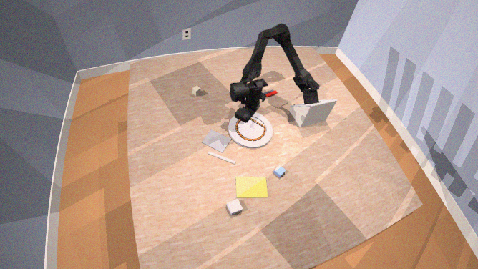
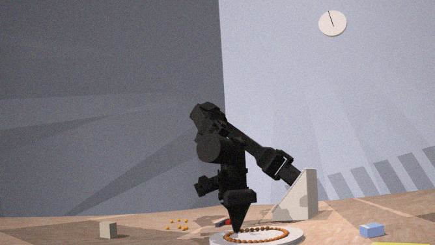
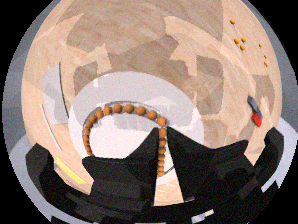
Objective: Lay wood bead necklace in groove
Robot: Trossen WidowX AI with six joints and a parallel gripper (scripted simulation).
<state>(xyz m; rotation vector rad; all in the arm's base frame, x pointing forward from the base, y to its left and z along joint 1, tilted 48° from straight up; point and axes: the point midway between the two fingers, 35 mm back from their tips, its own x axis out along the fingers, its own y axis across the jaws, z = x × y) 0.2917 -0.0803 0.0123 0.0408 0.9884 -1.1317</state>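
While the gripper (image 2: pixel 237 229) is pointed straight down over the far left part of the board (image 1: pixel 266 139), its fingers are closed almost fully on the necklace (image 1: pixel 262 133), and a short run of beads is seen pinched between the two fingertips in the wrist view. The necklace is lying as a ring on the board, and most of it seems to be already in the groove; only the part under the gripper is hidden, so it cannot be told if this part is seated.

The necklace is judged to be light and limp, a string of small hard wooden beads. It will probably sag and swing when it is lifted, and round beads can slip between smooth fingers. A hold on the cord between two beads, or squarely across one bead, is judged to be the safest, and a low, slow movement is advised so that the seated part is not dragged out.

The rim of the board is low, so the beads can roll over it easily. Close to the left of the board a grey plate (image 1: pixel 216 140) is lying, and the wedge (image 1: pixel 313 111) is standing to the right. Open room is seen on the near side of the board.
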